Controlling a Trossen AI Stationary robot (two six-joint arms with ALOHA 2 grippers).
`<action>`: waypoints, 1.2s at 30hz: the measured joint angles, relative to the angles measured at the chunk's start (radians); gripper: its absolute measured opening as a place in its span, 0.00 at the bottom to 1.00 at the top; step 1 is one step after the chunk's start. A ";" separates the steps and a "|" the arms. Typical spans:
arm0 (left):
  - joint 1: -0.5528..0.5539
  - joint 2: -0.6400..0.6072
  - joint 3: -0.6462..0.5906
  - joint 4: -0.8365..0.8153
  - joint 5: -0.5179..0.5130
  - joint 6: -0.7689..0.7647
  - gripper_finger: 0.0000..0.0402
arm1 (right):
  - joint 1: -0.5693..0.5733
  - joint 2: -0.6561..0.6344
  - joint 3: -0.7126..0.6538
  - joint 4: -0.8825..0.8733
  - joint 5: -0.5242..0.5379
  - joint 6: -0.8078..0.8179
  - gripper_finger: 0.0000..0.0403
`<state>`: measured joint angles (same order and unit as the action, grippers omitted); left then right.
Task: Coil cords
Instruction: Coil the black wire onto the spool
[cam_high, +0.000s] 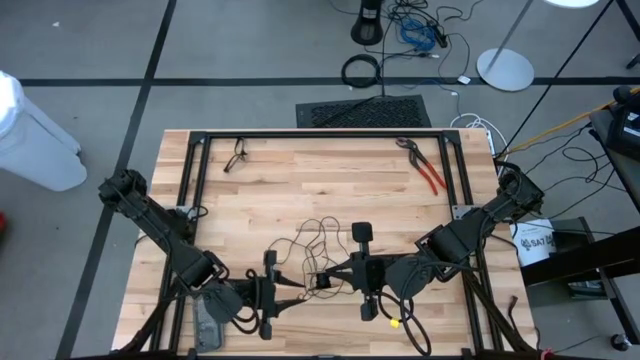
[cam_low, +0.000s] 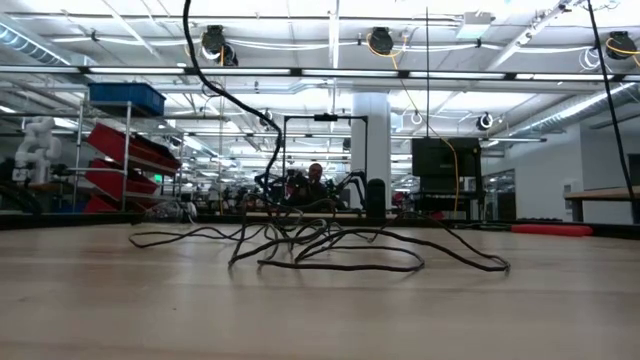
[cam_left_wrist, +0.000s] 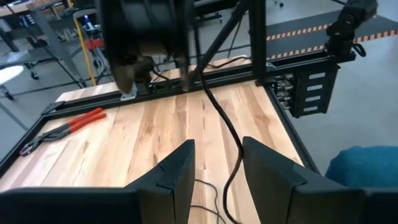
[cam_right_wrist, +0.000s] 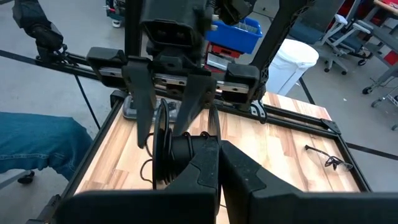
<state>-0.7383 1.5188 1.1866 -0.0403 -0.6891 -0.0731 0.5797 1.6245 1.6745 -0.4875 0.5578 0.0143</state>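
Desk (cam_high: 300, 170) of pale wood planks carries a loose tangle of thin black cord (cam_high: 315, 238) near its middle. Left tool (cam_high: 268, 292) sits just beside the tangle, fingers apart, a strand running between them; contact cannot be made out. Right tool (cam_high: 330, 280) faces it with fingers together; whether cord is pinched is hidden. Red-handled pliers (cam_high: 428, 168) lie well apart. Cord's pale end piece not discernible.

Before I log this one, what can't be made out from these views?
- Cord pale end piece: too small in the high view, lost in the tangle in the low view.
- What the shut right claw pinches: its own fingers hide it.
- Whether the open left claw touches the cord: the view from above doesn't settle it.
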 joint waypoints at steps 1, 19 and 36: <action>0.000 0.000 0.000 -0.002 0.000 0.000 0.35 | 0.000 0.000 0.000 0.001 0.000 0.000 0.00; 0.015 0.000 0.000 0.005 -0.054 -0.053 0.04 | 0.000 0.000 0.000 0.001 0.000 0.000 0.00; 0.045 -0.002 0.000 -0.137 -0.179 -0.191 0.01 | -0.037 0.001 0.000 0.125 0.001 0.105 0.00</action>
<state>-0.6930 1.5173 1.1866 -0.1776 -0.8684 -0.2643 0.5428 1.6257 1.6745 -0.3622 0.5587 0.1193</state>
